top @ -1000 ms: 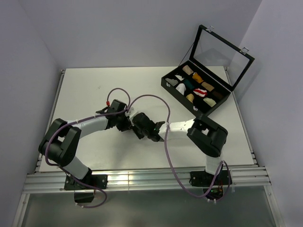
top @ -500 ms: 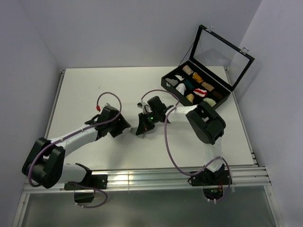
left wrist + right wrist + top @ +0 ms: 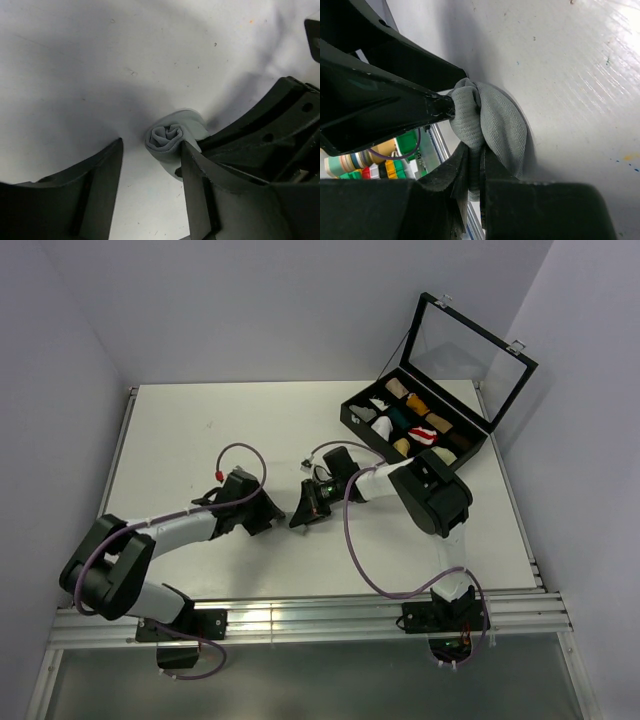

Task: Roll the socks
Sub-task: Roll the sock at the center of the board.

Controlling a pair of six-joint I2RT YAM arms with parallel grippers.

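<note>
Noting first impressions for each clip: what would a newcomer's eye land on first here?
Both arms meet in the middle of the table over one tightly rolled grey sock. The right gripper pinches its fabric, and the left gripper has its open fingers on either side of the roll. Next comes the black case at the far right corner, glass lid up, with colourful fabric rolls in its compartments.
</note>
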